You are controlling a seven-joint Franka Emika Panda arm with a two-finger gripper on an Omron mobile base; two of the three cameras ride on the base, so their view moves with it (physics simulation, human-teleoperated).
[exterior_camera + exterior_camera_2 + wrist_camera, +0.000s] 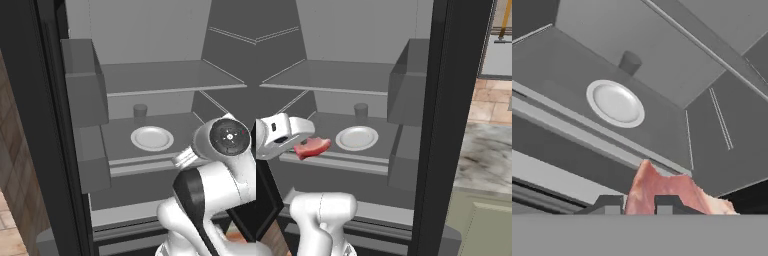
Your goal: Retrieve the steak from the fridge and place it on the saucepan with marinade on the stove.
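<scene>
— What is your hand doing?

— My white two-finger gripper (638, 204) is nearly closed, pinching the small pink-red raw steak (312, 147). In the hand view the meat (668, 191) sits between my dark fingertips (668, 202) and sticks out past them.

— Where is the steak?

— Held in the air at the front edge of the middle grey shelf (331, 161) of the tall black fridge (448, 125), touching only my fingers.

— What lies near it?

— A round white plate (356, 137) rests on that shelf, just beside the steak, with a small grey cup (360, 111) behind it near the back wall.
</scene>
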